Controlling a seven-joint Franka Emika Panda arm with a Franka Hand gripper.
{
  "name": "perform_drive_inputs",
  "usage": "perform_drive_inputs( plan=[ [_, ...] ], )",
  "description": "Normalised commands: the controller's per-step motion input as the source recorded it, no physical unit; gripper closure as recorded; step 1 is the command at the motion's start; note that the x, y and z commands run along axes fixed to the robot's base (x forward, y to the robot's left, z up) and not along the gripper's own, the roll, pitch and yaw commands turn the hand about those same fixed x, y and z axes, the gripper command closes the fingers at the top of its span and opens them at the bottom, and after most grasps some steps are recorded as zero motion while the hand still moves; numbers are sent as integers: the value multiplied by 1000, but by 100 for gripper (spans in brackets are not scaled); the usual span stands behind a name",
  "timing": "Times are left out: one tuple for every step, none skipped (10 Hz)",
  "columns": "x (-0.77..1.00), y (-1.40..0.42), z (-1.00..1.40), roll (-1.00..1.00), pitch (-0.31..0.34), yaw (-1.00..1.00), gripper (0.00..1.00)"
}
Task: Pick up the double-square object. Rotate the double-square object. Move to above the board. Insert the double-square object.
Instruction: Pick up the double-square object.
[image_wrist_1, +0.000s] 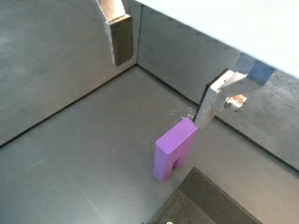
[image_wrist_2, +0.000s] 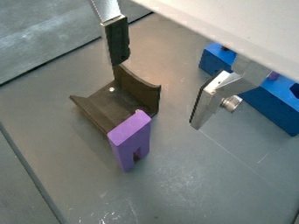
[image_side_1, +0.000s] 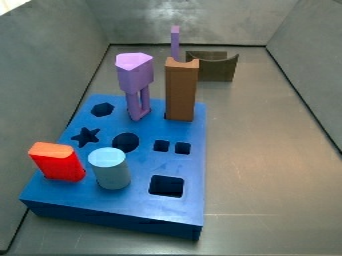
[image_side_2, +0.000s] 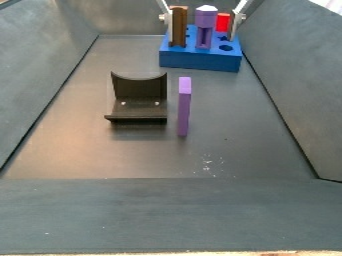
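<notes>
Silver fingers of the tool are seen spread wide, nothing held. Below them, the double-square object is stood upright just beside the fixture, apart from the board.

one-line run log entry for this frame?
phase: pre-grasp | gripper: above floor, jaws open, empty | double-square object: upright on floor beside fixture | board: two-square slot empty

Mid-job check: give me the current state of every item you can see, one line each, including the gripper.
gripper: open, empty, above the floor near the double-square object
double-square object: upright on the floor, free, not inserted
fixture: on the floor beside it, empty
board: flat, two small square holes empty
brown block: upright in the board
lilac piece: upright in the board
</notes>
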Motion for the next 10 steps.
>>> perform_drive_inputs(
  plan=[
    [223,0,-237,23,129,0,0],
    [494,31,-389,0,171,-86,0],
    [440,166,-489,-140,100,-137,0],
    [306,177,-594,-126,0,-151,0],
    [246,189,-589,-160,0,-160,0],
    [31,100,-560,-277,-157,-186,0],
    [-83,34,-643,-326,-411,-134,0],
    [-163,31,-560,-357,-449,-83,0],
    [-123,66,-463,-371,-414,-66,0],
    [-34,89,-366,-323,-309,-71,0]
  ],
)
